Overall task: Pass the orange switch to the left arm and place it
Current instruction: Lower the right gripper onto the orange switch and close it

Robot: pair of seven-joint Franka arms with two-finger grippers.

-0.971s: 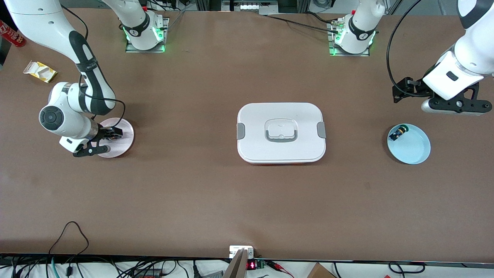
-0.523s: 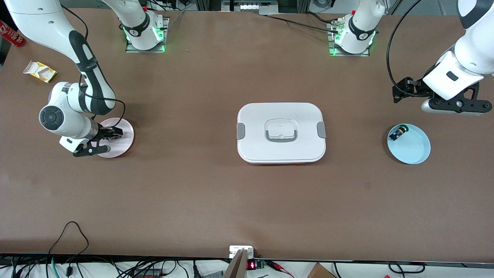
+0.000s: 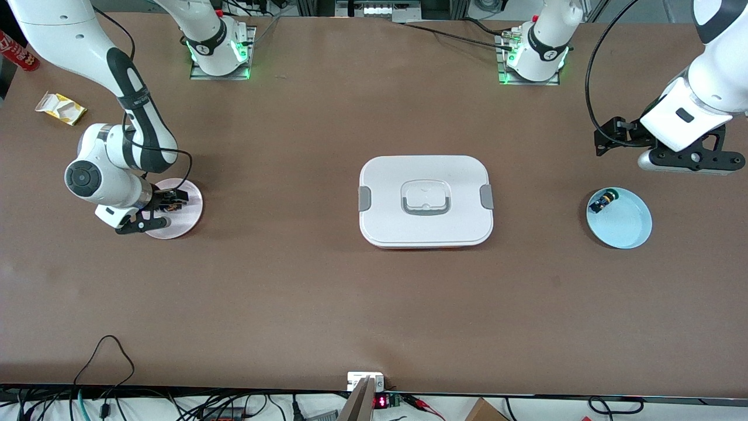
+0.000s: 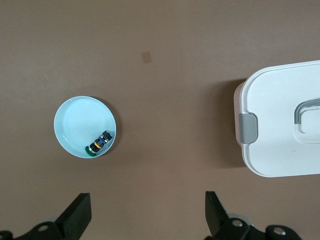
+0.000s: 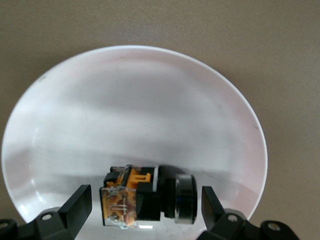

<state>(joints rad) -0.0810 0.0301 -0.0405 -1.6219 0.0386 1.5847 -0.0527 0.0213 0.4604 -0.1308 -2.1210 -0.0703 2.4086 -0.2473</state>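
The orange switch [image 5: 142, 195] lies on its side on a pink plate [image 5: 135, 110] toward the right arm's end of the table. My right gripper [image 5: 146, 204] is low over the plate and open. Its fingers stand on either side of the switch with a gap at each. In the front view the right gripper [image 3: 171, 202] hides most of the switch on the pink plate [image 3: 188, 220]. The white box [image 3: 425, 202] lies at the table's middle. My left gripper [image 3: 606, 139] waits open and empty above the table by a blue plate [image 3: 626, 227]. In its wrist view the left gripper [image 4: 148, 220] is open.
The blue plate [image 4: 80, 122] holds a small black switch with yellow-green and blue parts [image 4: 98, 144]. The box [image 4: 285, 125] shows in the left wrist view. A yellow packet [image 3: 60, 107] and a red can [image 3: 17, 52] lie at the right arm's end. A cable [image 3: 108, 351] loops at the front edge.
The right arm's hand has shifted slightly over the pink plate. The left arm, box and plates have not moved.
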